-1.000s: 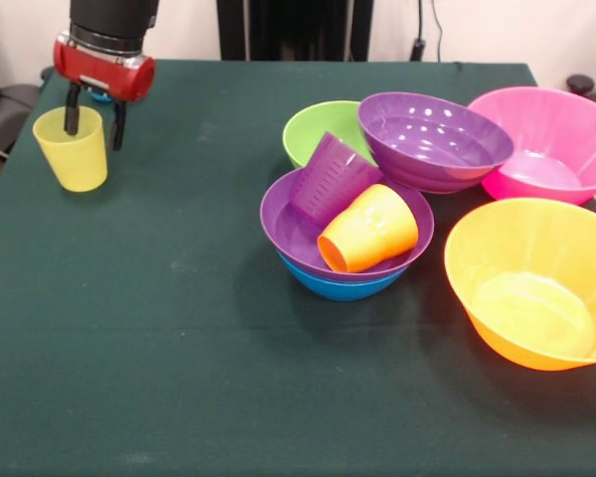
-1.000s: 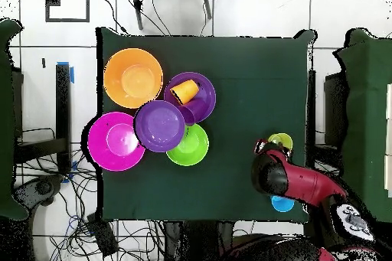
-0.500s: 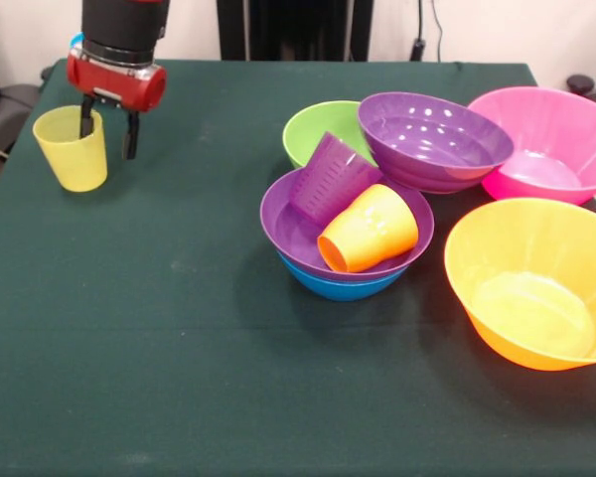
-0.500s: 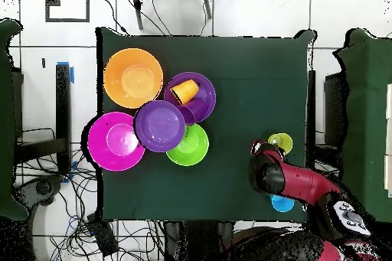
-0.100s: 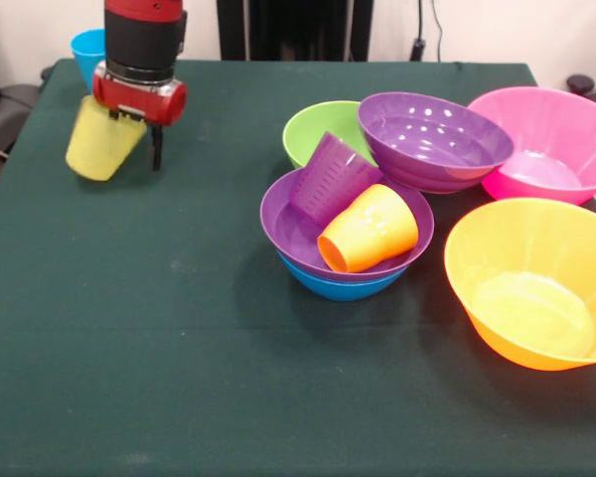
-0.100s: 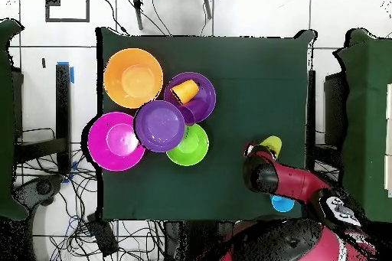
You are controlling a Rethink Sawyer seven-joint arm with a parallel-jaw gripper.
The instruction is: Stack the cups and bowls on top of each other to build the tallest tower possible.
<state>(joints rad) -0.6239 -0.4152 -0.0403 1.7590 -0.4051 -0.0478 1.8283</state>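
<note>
Yellow cup (image 5: 101, 146) is hanging tilted in my gripper (image 5: 137, 134), its rim pinched between my fingers, its base swung out toward the table's edge but still over the green cloth (image 5: 159, 328); one dark finger (image 5: 157, 147) is showing outside the cup's wall, the other is hidden by the cup; in the overhead view the same cup (image 6: 271, 146) is showing just past my red wrist, near the cloth's side edge. Blue cup (image 5: 87, 55) is standing upright behind my arm, near the table's corner; from above it (image 6: 282, 203) is lying partly under my arm. Tower (image 5: 346, 243) is sitting near the middle of the cloth, well apart from me: blue bowl (image 5: 343, 286) lowest, a purple bowl (image 5: 288, 229) nested in it; inside that, the purple cup (image 5: 333, 177) is leaning mouth-down against the rim, and the orange cup (image 5: 370, 229) is lying on its side, touching the purple cup, mouth toward the camera. Green bowl (image 5: 318, 129) is standing just behind the tower; a second purple bowl (image 5: 432, 139) is resting tilted on the green bowl's rim and is touching the pink bowl (image 5: 546, 139) beside it; orange bowl (image 5: 536, 283) is sitting beside the tower, at the cloth's edge. Overhead, the purple bowl (image 6: 160, 125) is overlapping the green (image 6: 193, 148), the pink (image 6: 113, 141) and the tower's bowl (image 6: 197, 102); the orange bowl (image 6: 133, 77) is lying next to them.
</note>
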